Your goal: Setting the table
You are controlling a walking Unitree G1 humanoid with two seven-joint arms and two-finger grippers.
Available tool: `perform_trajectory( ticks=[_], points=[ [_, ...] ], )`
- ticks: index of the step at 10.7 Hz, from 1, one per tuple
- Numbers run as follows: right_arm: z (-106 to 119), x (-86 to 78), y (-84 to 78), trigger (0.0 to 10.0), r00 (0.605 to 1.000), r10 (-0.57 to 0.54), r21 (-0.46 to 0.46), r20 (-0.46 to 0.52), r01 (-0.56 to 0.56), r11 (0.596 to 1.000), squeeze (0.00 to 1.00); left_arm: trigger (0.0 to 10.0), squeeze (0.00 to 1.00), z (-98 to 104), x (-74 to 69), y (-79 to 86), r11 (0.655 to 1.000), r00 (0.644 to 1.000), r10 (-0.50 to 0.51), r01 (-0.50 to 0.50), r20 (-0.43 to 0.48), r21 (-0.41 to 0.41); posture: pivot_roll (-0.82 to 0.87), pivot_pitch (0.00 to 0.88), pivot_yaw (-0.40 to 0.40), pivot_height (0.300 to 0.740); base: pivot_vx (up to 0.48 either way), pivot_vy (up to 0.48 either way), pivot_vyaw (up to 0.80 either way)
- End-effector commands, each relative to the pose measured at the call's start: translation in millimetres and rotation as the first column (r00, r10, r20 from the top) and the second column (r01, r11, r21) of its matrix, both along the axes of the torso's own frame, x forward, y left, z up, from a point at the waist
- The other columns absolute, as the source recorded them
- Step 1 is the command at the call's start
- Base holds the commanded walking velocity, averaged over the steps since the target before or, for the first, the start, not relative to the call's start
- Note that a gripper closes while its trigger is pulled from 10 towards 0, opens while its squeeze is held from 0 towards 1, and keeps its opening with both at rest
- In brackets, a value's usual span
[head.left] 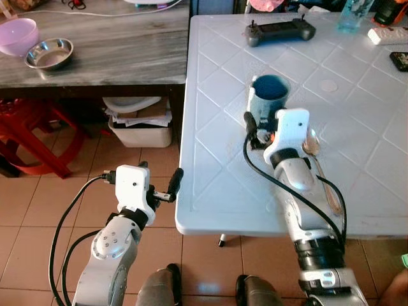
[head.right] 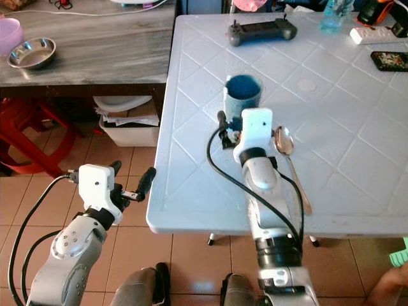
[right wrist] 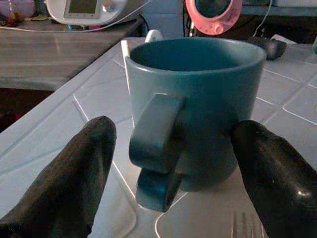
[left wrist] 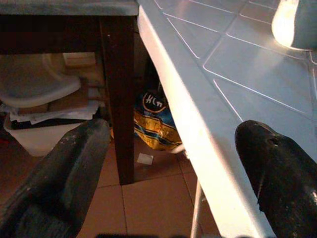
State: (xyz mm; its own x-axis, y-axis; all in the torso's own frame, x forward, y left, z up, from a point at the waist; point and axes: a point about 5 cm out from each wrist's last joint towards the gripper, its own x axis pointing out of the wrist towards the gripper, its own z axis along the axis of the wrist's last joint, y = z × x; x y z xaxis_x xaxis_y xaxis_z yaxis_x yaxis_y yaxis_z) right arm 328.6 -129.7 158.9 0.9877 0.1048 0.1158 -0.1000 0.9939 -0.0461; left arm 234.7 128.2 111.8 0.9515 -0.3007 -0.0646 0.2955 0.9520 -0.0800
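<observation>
A blue mug (head.left: 269, 92) stands on the white table (head.left: 357, 127), its handle (right wrist: 156, 148) turned toward my right arm. My right gripper (right wrist: 173, 136) is open just in front of the mug, one black finger (right wrist: 74, 173) on each side of the handle and not touching it. Beside my right wrist on the table lies a metal spoon (head.right: 285, 141), handle toward the front edge. Fork tines (right wrist: 245, 223) show on the table under the gripper. My left gripper (head.left: 162, 186) is open and holds nothing, low beside the table's front left edge (left wrist: 198, 129).
A black controller (head.left: 280, 30), a bottle (head.left: 355, 14), a power strip (head.left: 387, 35) and a phone (head.left: 400, 60) lie at the table's far side. On the grey wooden table (head.left: 127, 51) to the left sit a steel bowl (head.left: 49, 53) and purple bowl (head.left: 17, 35). Below are a bin (head.left: 140, 127) and red stool (head.left: 32, 134).
</observation>
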Motion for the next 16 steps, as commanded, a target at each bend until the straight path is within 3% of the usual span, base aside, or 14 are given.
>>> perform_trajectory(
  ticks=[1, 5, 12, 15, 16],
  points=[
    [2.1, 1.2, 0.0, 0.0, 1.000, -0.010, -0.001, 0.012, 0.010, 1.000, 0.00, 10.0, 0.00, 1.7, -2.8, 1.3, 1.000, 1.000, -0.005, 0.005, 0.000, 0.007, 0.06, 0.214, 0.055, 0.740, 0.000, 0.000, 0.00],
    [4.9, -1.0, -17.4, 0.0, 0.994, -0.104, -0.027, 0.031, 0.105, 0.994, 0.00, 10.0, 0.00, 2.3, -2.5, 3.0, 1.000, 1.000, -0.005, 0.005, 0.000, 0.011, 0.06, 0.209, 0.061, 0.740, 0.000, 0.000, 0.00],
    [7.3, 3.3, -21.2, 0.0, 0.993, -0.108, -0.030, 0.055, 0.110, 0.993, 0.00, 10.0, 0.00, -1.3, 3.4, 4.7, 0.999, 1.000, 0.026, -0.027, 0.004, 0.033, 0.05, 0.159, 0.055, 0.740, 0.000, 0.000, 0.00],
    [16.0, -6.2, -13.1, 0.0, 0.992, -0.040, -0.016, 0.120, 0.042, 0.999, 0.00, 10.0, 0.00, -9.1, 6.7, 14.6, 0.987, 0.987, 0.158, -0.156, -0.041, 0.039, 0.05, 0.153, 0.048, 0.740, 0.000, 0.294, 0.00],
    [20.2, -11.8, -9.7, 0.0, 0.986, 0.000, -0.048, 0.166, 0.008, 0.999, 0.00, 10.0, 0.00, -7.3, 10.4, 19.7, 0.978, 0.979, 0.201, -0.200, -0.016, 0.053, 0.06, 0.138, 0.037, 0.740, 0.000, 0.480, 0.00]
  ],
)
